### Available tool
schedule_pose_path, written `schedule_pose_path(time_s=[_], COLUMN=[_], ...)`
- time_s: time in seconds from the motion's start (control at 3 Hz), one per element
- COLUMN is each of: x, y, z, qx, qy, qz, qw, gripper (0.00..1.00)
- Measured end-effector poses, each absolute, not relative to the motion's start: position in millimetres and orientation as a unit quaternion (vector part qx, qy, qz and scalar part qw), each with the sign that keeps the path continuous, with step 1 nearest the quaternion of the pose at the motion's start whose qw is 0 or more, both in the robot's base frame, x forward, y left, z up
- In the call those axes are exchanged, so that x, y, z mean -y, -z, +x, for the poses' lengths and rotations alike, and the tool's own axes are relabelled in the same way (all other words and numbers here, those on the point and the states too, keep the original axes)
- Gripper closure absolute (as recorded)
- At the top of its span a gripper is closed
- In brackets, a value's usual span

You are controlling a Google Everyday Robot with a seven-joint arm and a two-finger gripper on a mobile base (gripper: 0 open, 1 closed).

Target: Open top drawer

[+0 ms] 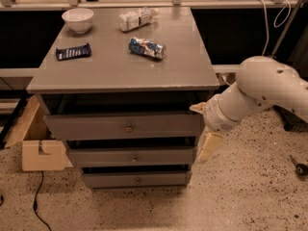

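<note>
The top drawer [96,127] is the widest grey front of three, right under the grey tabletop [110,76], with a small round brass knob [128,128] at its centre. A dark gap shows above its front. My gripper [202,128] is at the drawer's right end, at the cabinet's front right corner and well right of the knob. Its fingers are spread apart, one cream fingertip [197,108] at the top of the drawer front and the other [208,147] hanging below. It holds nothing. The white arm [264,88] reaches in from the right.
On the tabletop lie a white bowl [77,19], a dark snack bar [73,51], a blue can and a pale plastic bottle [136,18]. Below are the mid drawer [132,157] and the narrowest drawer [137,179]. A cardboard box [41,154] stands on the floor at left.
</note>
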State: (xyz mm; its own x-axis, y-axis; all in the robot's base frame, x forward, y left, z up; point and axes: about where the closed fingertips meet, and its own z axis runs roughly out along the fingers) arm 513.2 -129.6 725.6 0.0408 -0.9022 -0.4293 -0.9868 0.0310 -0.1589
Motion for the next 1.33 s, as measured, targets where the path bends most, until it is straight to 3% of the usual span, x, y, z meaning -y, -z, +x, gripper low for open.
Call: schedule_pose_path(time_s=[0.67,1.33], x=[108,84], y=[-693,-671], z=[549,572], qx=[-0.626,-0.609], qy=[-0.087,-0.058], qz=[-0.729,-0.745], qw=[0.262,0.265], gripper=[0.0,0.0])
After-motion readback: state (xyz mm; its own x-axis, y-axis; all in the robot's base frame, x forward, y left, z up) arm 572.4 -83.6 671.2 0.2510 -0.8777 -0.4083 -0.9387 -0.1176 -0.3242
